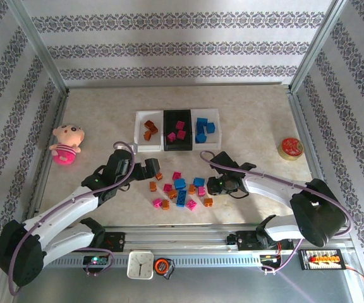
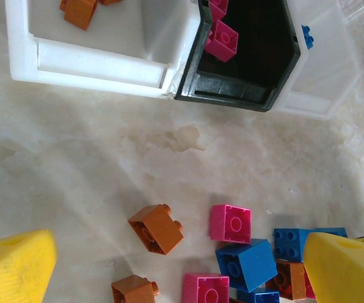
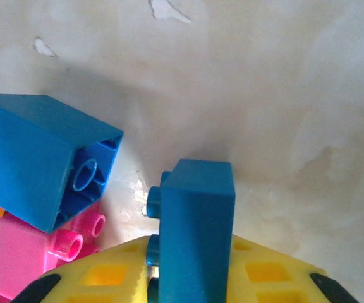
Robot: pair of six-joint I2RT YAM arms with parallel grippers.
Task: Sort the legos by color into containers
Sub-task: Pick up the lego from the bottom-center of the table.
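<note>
Pale marbled table top (image 1: 251, 113) is enclosed by patterned walls. Three joined trays (image 1: 139, 132) are set in a row toward the far side. Orange-brown bricks (image 1: 150, 129) are kept in the left white one, pink bricks (image 1: 177, 130) in the black middle one, and blue bricks (image 1: 203, 128) in the right white one. Loose bricks (image 1: 181, 189) of all three colours are scattered just in front of the trays, between the two arms. The left gripper (image 1: 151, 169) is spread wide above the left edge of the scatter, and nothing is held between its yellow fingers (image 2: 14, 268). The right gripper (image 1: 215, 185) is closed on a single blue brick (image 3: 198, 227) at the right edge of the scatter.
</note>
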